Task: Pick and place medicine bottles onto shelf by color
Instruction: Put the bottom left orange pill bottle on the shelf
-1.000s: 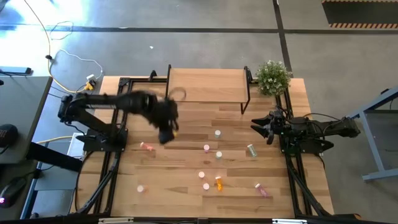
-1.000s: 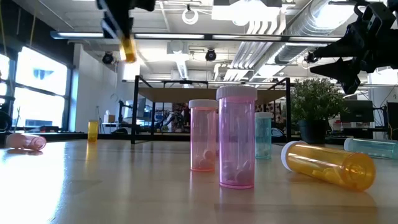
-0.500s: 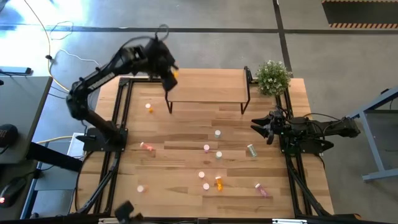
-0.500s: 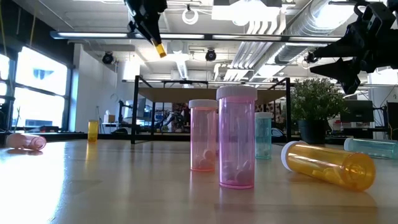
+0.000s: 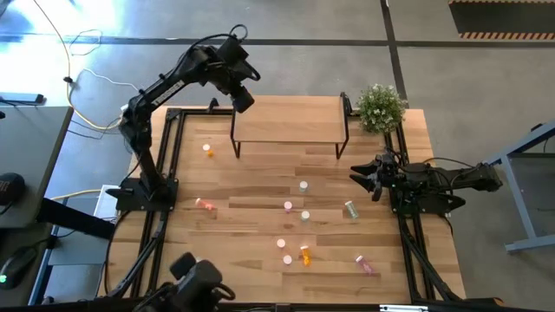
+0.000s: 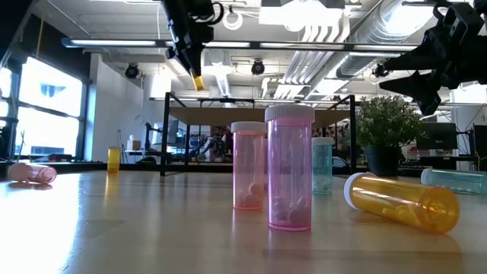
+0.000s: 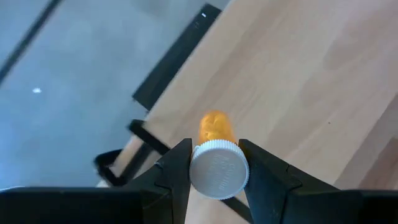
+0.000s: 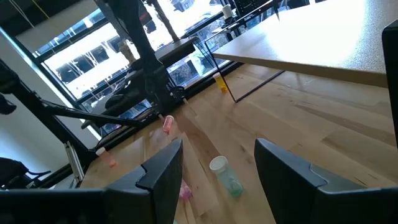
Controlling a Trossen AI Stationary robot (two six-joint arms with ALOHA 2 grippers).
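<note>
Both arms are matte black, built of slim jointed links on black bases, each ending in two dark, blocky fingers (image 7: 177,171).

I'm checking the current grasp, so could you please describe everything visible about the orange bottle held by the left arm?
The orange bottle is a small translucent cylinder with a ribbed white cap. The left gripper has its jaws shut on the cap from both sides, so the orange body points away from the wrist. It hangs in the air over the left end of the light-wood shelf, touching nothing else.
</note>
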